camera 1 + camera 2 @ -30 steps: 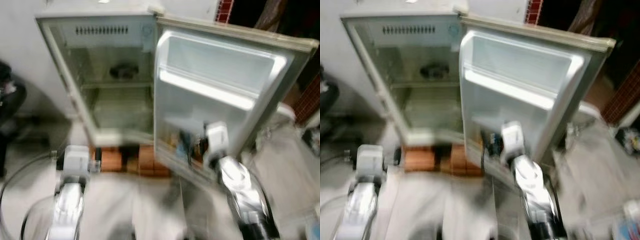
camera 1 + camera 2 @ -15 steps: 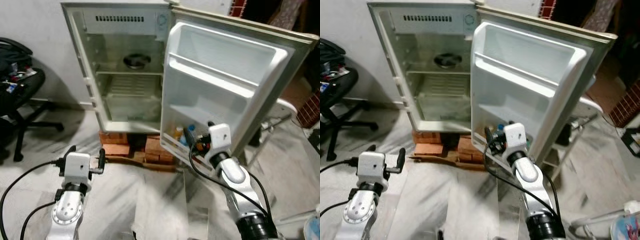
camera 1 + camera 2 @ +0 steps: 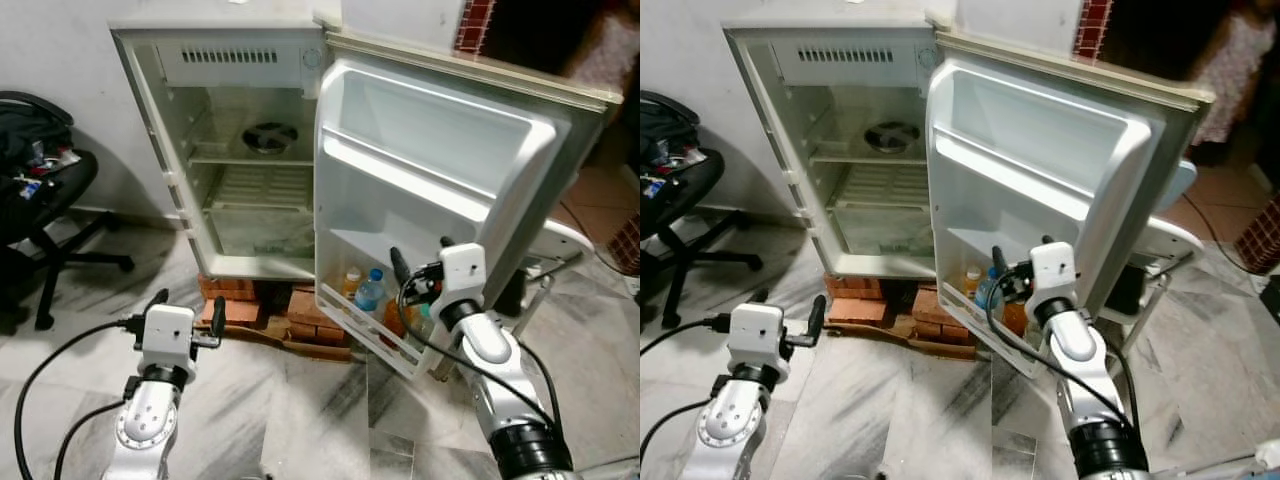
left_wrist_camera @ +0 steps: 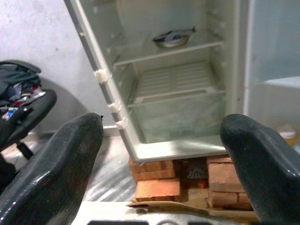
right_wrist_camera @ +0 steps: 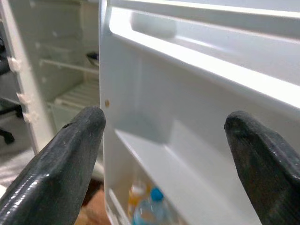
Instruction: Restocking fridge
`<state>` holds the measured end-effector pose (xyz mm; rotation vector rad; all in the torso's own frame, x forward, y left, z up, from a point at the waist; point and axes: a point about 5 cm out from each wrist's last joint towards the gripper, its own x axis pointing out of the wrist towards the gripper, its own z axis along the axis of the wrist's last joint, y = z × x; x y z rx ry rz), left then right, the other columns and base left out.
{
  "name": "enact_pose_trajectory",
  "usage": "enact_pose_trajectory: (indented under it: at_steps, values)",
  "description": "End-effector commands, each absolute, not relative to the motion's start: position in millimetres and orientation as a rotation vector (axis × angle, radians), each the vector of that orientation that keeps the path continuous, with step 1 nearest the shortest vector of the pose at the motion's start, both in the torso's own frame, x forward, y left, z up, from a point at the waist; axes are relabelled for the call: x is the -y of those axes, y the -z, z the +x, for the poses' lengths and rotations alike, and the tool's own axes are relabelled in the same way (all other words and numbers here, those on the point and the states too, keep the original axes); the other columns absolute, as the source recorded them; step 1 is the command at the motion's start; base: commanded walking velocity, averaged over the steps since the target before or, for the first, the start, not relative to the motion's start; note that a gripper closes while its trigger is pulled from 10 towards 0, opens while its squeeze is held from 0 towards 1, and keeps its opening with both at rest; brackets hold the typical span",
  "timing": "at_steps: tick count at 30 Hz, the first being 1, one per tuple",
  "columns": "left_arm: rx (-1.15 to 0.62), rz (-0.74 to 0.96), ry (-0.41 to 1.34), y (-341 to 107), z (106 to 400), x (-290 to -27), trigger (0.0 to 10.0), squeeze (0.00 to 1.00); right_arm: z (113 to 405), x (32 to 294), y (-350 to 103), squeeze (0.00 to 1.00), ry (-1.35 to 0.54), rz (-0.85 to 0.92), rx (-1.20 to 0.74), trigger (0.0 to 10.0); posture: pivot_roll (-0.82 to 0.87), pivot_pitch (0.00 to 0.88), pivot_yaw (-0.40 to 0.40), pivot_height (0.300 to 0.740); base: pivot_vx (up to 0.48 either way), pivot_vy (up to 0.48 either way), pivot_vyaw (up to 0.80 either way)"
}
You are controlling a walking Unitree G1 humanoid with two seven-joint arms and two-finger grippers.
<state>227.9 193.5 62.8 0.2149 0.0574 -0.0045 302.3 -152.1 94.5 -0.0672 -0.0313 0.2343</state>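
The small fridge [image 3: 250,150] stands open on bricks, with a metal bowl [image 3: 270,137] on its upper shelf. Its door [image 3: 440,170] swings out to the right. The door's bottom shelf holds a yellow-capped bottle [image 3: 351,283], a blue-capped water bottle [image 3: 371,293] and an orange container [image 3: 393,318]. My right gripper [image 3: 420,258] is open and empty, held just above and right of those bottles, facing the door's inside. My left gripper [image 3: 188,307] is open and empty, low above the floor, pointing at the fridge's base.
Red bricks [image 3: 300,305] and a sheet of cardboard lie under the fridge. A black office chair [image 3: 40,190] loaded with a bag stands at the left. A white chair [image 3: 560,240] sits behind the door. Cables trail over the marble floor.
The camera has shifted and the blur has cleared. My right gripper now sits a little higher and further right of the door-shelf bottles. Both grippers stay open.
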Motion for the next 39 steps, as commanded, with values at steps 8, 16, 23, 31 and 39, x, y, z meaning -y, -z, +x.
enact_pose_trajectory:
  at_steps: [8, 16, 23, 31, 39]
  values:
    - [-0.052, 0.222, -0.014, -64.9, 231.1, -196.5, 10.0, 0.0, 287.0, 117.6, -89.3, 0.0, -0.602, 0.111, -0.025, 10.0, 0.04, 0.036, 0.01, 0.74, 0.193, -0.213, 0.0]
    - [-0.053, 0.214, -0.016, -62.9, 230.1, -193.9, 10.0, 0.0, 230.8, 121.4, -57.5, 0.0, -1.195, 0.067, -0.322, 10.0, 0.04, 0.037, 0.005, 0.74, 0.0, 0.0, 0.0]
    - [-0.068, 0.215, -0.041, -59.9, 230.1, -192.4, 10.0, 0.0, 245.3, 147.2, -38.0, 0.0, -1.072, -0.177, -0.437, 10.0, 0.04, 0.037, 0.004, 0.74, 0.0, 0.0, 0.0]
    - [-0.083, 0.231, -0.031, -56.3, 228.3, -190.9, 10.0, 0.0, 261.4, 165.1, -29.7, 0.0, -0.92, -0.292, -0.488, 10.0, 0.04, 0.038, 0.005, 0.74, 0.0, -0.257, 0.0]
    - [-0.085, 0.239, -0.031, -56.0, 227.9, -191.3, 10.0, 0.0, 260.8, 158.5, -22.3, 0.0, -0.913, -0.321, -0.477, 10.0, 0.04, 0.038, 0.008, 0.74, 0.0, -0.431, 0.0]
